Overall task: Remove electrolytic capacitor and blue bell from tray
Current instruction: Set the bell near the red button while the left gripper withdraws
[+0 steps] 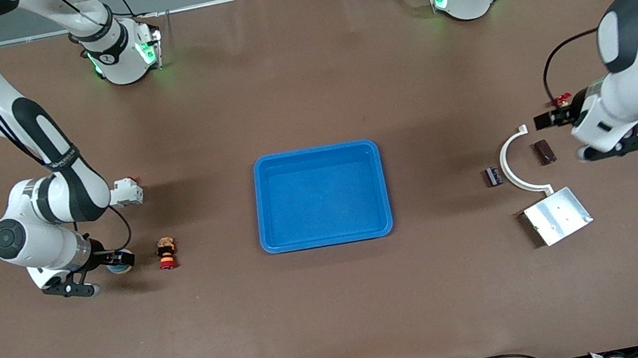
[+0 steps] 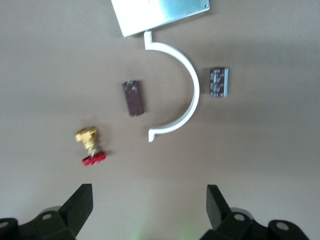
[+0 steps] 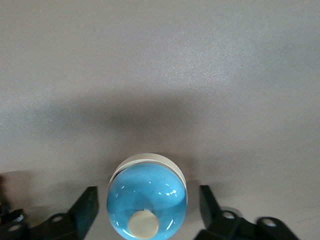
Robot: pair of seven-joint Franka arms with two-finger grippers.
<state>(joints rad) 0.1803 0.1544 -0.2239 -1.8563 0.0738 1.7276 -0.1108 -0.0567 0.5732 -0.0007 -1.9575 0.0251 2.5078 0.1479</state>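
The bell (image 3: 147,196), a blue dome with a cream button and a pale base, sits on the brown table (image 1: 344,319) toward the right arm's end, with the right gripper (image 3: 145,212) low around it, its fingers (image 3: 85,207) spread on either side and clear of the dome. Just beside the bell, toward the blue tray (image 1: 315,155), lies a small red and yellow push-button part (image 1: 166,253). The tray sits mid-table with nothing in it. Toward the left arm's end, nearest the front camera, lies a square metal plate (image 1: 557,216); a white curved bracket (image 1: 513,165) arcs away from it. The capacitor, a small dark chip-like block (image 1: 493,176), rests just outside the bracket's curve on the tray side, and a dark brown rectangular piece lies inside the curve. The left gripper (image 2: 147,210) hovers over the table beside the dark brown piece with its fingers (image 2: 80,205) spread wide and nothing between them. A small brass valve with a red handle (image 2: 90,146) lies close to the dark brown piece.
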